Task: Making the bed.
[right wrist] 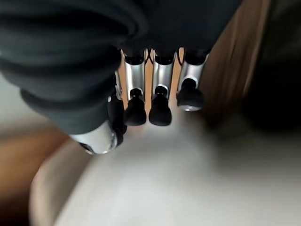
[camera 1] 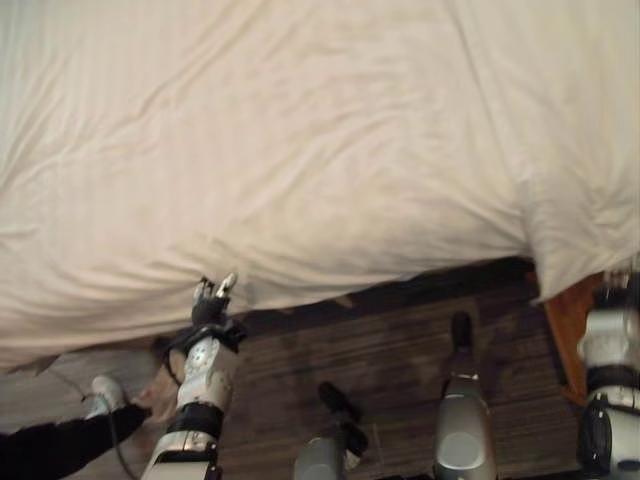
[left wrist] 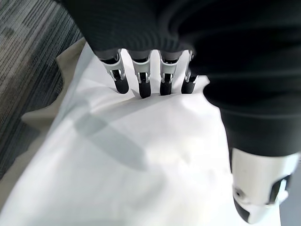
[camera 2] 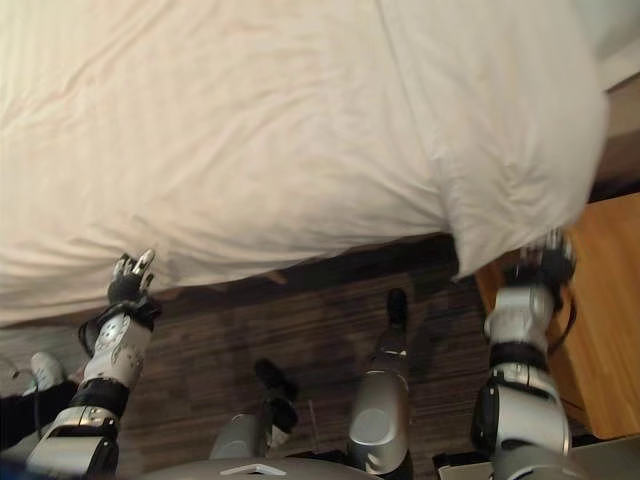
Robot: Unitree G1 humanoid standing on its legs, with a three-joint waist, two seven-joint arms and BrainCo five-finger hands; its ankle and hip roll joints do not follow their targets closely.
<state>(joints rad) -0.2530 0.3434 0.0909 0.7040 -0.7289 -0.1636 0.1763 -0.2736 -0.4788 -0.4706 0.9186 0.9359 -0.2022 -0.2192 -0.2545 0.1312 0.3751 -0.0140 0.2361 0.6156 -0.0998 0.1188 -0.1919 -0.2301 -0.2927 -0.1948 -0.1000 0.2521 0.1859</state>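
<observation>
A white duvet covers the bed and hangs over its near edge. My left hand reaches up to that edge; in the left wrist view its straight fingertips press on the white cloth, with the thumb held apart, so it is open. My right hand is just under the duvet's hanging right corner. In the right wrist view its fingers are slightly bent over the pale cloth, with the duvet's edge held between them and the thumb.
Dark striped wooden floor runs along the bed's near side. An orange wooden piece of furniture stands at the right, close to my right arm. A person's dark-clothed leg and white shoe lie at the lower left, beside my left arm.
</observation>
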